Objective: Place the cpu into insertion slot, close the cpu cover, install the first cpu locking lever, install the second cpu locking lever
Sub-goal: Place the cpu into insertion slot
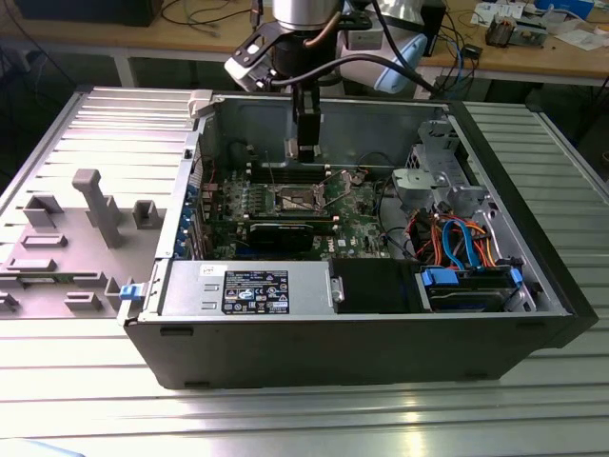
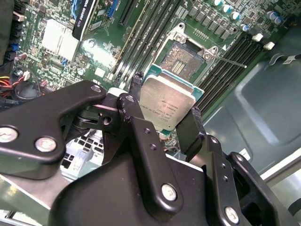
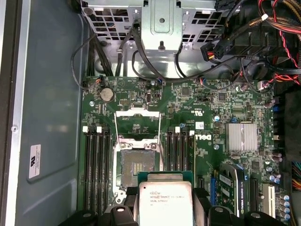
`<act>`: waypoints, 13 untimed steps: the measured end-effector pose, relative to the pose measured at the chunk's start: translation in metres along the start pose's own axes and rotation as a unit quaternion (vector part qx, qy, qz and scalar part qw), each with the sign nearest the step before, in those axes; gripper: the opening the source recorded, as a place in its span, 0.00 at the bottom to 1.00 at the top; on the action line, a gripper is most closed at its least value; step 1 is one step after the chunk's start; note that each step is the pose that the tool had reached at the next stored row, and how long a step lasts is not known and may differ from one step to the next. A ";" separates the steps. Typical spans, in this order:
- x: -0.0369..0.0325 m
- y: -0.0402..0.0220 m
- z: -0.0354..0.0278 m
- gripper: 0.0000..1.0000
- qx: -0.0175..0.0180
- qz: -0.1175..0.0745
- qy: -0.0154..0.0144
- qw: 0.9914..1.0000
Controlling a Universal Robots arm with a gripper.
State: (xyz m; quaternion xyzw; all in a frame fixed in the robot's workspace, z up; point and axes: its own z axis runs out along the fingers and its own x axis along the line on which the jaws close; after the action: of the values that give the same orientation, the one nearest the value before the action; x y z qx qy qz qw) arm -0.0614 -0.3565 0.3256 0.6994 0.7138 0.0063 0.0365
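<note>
Tool (image 2: 165, 99), black, two fingers clamped on edges of cpu (image 2: 168, 107), small flat square chip with silvery-grey metal top. Chip hangs over green board (image 3: 188, 101), near dark square insertion slot (image 3: 138, 165), not touching. Silvery hinged cpu cover (image 3: 137, 123) stands open. Placing step in hand. It calls for chip square to socket, I judge.

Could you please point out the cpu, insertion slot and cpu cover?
cpu (image 2: 167, 107), second wrist view, silvery metal top.
insertion slot (image 3: 137, 165), first wrist view, dark pin field.
cpu cover (image 3: 136, 113), first wrist view, metal frame bar.
</note>
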 end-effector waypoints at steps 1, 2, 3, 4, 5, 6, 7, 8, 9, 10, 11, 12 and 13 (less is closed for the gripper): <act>0.0000 -0.0004 0.0000 0.55 0.000 0.000 0.000 1.000; 0.0000 -0.0006 0.0001 0.55 0.000 0.000 0.000 1.000; 0.0000 -0.0008 0.0001 0.55 0.000 0.000 0.000 1.000; 0.0000 -0.0011 0.0001 0.55 0.000 0.000 0.000 1.000; 0.0000 -0.0015 0.0002 0.55 0.000 0.000 0.000 1.000; 0.0000 -0.0017 0.0002 0.55 0.000 0.000 0.000 1.000; 0.0000 -0.0019 0.0002 0.55 0.000 0.000 0.000 1.000; 0.0000 -0.0020 0.0002 0.55 0.000 0.000 0.000 1.000; 0.0000 -0.0023 0.0003 0.55 0.000 0.000 0.000 1.000; 0.0001 -0.0024 0.0003 0.55 0.000 0.000 0.000 1.000; 0.0001 -0.0026 0.0003 0.55 0.000 0.000 0.000 1.000; 0.0001 -0.0030 0.0004 0.55 0.000 0.000 0.000 1.000; 0.0001 -0.0033 0.0004 0.55 0.000 0.000 0.000 1.000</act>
State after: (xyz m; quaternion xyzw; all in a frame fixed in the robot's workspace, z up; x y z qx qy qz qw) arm -0.0647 -0.3565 0.3250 0.6994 0.7138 0.0063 0.0365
